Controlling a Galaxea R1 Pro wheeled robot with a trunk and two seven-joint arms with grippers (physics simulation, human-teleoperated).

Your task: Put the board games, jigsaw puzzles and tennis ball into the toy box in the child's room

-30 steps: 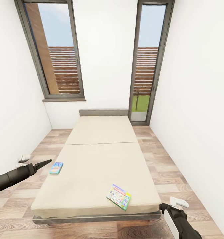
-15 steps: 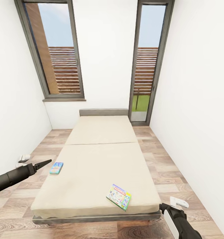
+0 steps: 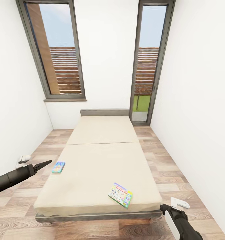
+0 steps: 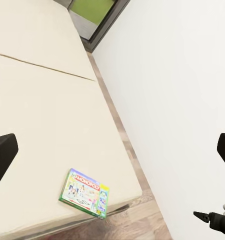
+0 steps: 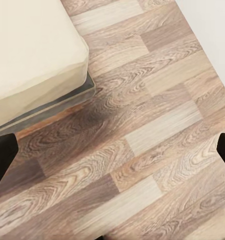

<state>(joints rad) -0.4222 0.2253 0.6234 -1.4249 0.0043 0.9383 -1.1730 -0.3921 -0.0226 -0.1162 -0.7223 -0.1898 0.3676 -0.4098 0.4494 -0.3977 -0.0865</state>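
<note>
Two arms low beside the bed [image 3: 92,166], left tool [image 3: 43,164] and right tool [image 3: 179,203] both wide, nothing held.

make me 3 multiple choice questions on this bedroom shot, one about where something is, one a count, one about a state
1. Where does the green-edged board game lie?
A. on the floor
B. on the bed, near its foot corner on the robot's right
C. against the headboard

2. How many board games lie on the bed?
A. one
B. two
C. three

3. What is the left gripper doing?
A. carrying the blue game
B. pressing on the mattress
C. holding nothing, off the bed's left edge

Answers:
1 B: the head view shows it flat near that corner.
2 B: the green-edged one and the blue board game by the left edge.
3 C: its narrow tip is bare, and the blue game lies on the bed beside it.
</note>
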